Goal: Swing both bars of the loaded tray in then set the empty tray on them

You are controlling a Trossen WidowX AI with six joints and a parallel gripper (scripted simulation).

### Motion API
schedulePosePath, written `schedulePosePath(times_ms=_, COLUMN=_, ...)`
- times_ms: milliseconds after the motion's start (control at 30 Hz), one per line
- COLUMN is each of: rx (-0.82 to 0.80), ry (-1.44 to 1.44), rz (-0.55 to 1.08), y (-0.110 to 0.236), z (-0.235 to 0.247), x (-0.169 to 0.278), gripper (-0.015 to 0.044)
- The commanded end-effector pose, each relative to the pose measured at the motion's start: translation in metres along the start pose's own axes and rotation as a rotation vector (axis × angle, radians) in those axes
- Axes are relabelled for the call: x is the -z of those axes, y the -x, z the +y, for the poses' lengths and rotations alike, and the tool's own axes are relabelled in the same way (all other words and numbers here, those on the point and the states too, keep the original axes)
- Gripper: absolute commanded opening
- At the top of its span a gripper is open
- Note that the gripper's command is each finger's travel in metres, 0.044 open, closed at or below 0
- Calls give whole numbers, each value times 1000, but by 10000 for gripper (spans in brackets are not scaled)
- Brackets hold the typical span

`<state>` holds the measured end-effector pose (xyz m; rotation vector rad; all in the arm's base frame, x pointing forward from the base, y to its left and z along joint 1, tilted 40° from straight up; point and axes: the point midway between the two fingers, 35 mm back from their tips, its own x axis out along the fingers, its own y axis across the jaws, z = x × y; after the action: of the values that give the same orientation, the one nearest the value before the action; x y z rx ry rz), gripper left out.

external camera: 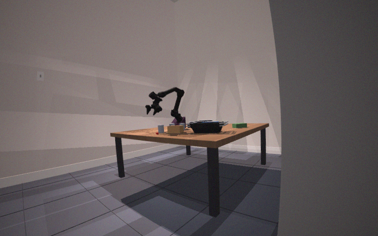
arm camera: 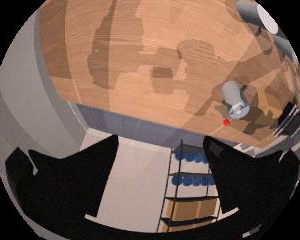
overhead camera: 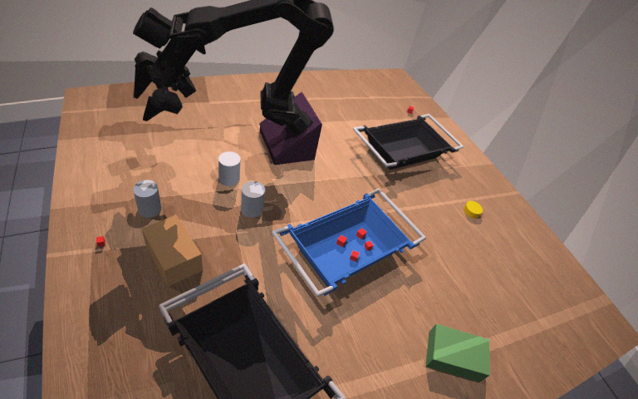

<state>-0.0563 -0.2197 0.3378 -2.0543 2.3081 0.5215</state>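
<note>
Your gripper [overhead camera: 162, 94] hangs wide and empty above the tabletop's [overhead camera: 510, 277] far left corner. The blue plastic tray [overhead camera: 335, 264] sits mid-tabletop, white wire bars [overhead camera: 296, 267] still out (light, stiff, probably slippery); push each bar near its middle.

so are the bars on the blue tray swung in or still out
Out. Both white wire bars hang past the ends of the blue tray, leaving its top open over the red blocks.
</note>
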Motion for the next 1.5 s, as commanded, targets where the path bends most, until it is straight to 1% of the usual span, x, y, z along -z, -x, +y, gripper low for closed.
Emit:
schedulePosePath(times_ms=0, rx=0, ry=0, rz=0, y=0, z=0, x=0, gripper=374)
schedulePosePath(times_ms=200, rx=0, ry=0, rz=0, y=1, z=1, x=1, gripper=216)
schedulePosePath(times_ms=267, rx=0, ry=1, rz=-1, y=8, z=3, x=7, gripper=164)
schedulePosePath(times_ms=367, rx=0, ry=3, rz=-3, y=28, z=7, x=20, gripper=87)
schedulePosePath(times_ms=467, rx=0, ry=4, rz=-2, y=50, z=7, x=35, gripper=87)
schedulePosePath(times_ms=500, rx=4, ry=3, rz=-13, y=30, z=6, x=20, gripper=87)
schedulePosePath(times_ms=633, rx=69, ry=145, rz=-46, y=16, z=-2, x=22, gripper=87)
schedulePosePath(times_ms=767, rx=209, ry=442, rz=-91, y=-11, z=-26, x=25, gripper=87)
schedulePosePath(times_ms=933, rx=401, ry=864, rz=-100, y=-41, z=-71, x=24, gripper=87)
schedulePosePath(times_ms=1133, rx=637, ry=1422, rz=-6, y=-63, z=-143, x=20, gripper=87)
schedulePosePath(times_ms=1300, rx=785, ry=1779, rz=120, y=-63, z=-207, x=15, gripper=87)
schedulePosePath(times_ms=1467, rx=894, ry=2176, rz=265, y=-57, z=-261, x=4, gripper=87)
